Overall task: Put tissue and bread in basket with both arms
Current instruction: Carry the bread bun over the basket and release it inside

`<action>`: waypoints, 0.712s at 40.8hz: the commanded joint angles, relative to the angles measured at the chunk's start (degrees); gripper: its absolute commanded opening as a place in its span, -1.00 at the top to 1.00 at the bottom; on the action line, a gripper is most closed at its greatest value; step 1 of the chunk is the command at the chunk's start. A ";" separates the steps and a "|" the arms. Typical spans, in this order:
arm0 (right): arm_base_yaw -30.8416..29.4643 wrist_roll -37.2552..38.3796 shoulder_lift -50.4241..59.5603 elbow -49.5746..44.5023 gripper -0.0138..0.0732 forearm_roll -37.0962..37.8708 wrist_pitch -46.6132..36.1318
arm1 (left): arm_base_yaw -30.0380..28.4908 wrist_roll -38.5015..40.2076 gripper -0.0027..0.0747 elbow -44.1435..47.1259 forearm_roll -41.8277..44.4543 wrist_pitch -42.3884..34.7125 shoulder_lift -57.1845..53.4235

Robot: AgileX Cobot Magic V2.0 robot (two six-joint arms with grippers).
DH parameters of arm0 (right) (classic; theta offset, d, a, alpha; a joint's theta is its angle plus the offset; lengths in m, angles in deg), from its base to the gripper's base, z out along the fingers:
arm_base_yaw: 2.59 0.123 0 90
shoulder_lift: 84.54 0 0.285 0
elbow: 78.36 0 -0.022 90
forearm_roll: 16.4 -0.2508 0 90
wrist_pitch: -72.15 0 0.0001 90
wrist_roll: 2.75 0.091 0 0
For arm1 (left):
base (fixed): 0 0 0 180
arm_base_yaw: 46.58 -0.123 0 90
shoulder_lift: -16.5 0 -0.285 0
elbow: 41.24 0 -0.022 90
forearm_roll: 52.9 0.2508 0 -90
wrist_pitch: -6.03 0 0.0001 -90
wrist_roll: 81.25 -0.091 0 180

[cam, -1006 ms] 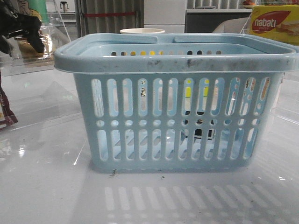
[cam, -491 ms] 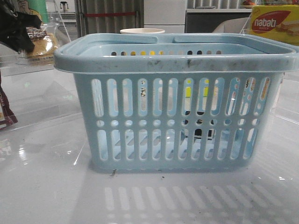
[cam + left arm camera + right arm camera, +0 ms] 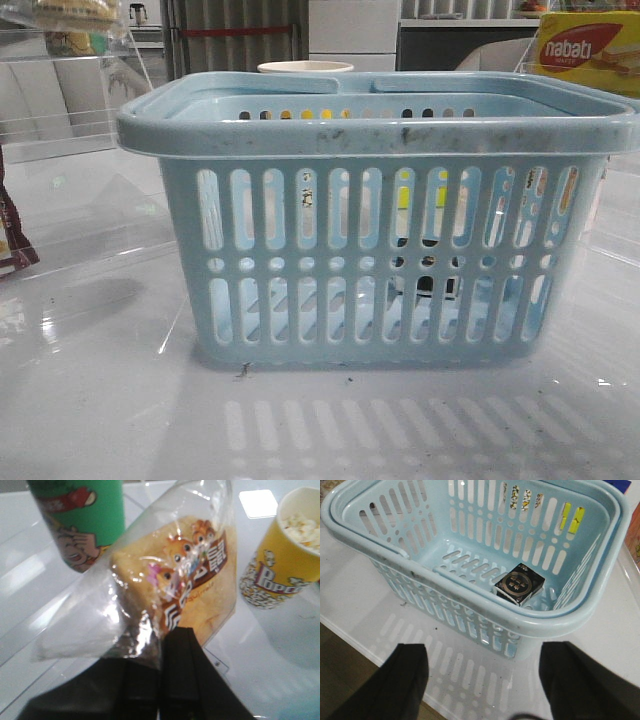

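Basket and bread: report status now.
Left gripper shut on bread, off the table. Right gripper open, empty, outside the basket. Tissue on basket floor. Nothing blocking the opening.

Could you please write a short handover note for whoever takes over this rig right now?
Left gripper: shut on the bread, gripping its clear wrapper and holding it in the air. In the front view it shows at the top left, off to the left of the basket.
Right gripper: open and empty, looking down into the basket from outside its rim.
Done: the tissue lies on the basket floor.
Left: carry the bread over the basket, release it inside, then pull both arms clear.
Nearby: a popcorn cup and a green cup stand close to the lifted bread.
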 commanded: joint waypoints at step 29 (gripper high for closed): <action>0.01 -0.52 0.24 1.50 -0.63 0.42 -4.22 | 29.80 -6.74 0.69 20.63 -2.71 -15.18 -11.53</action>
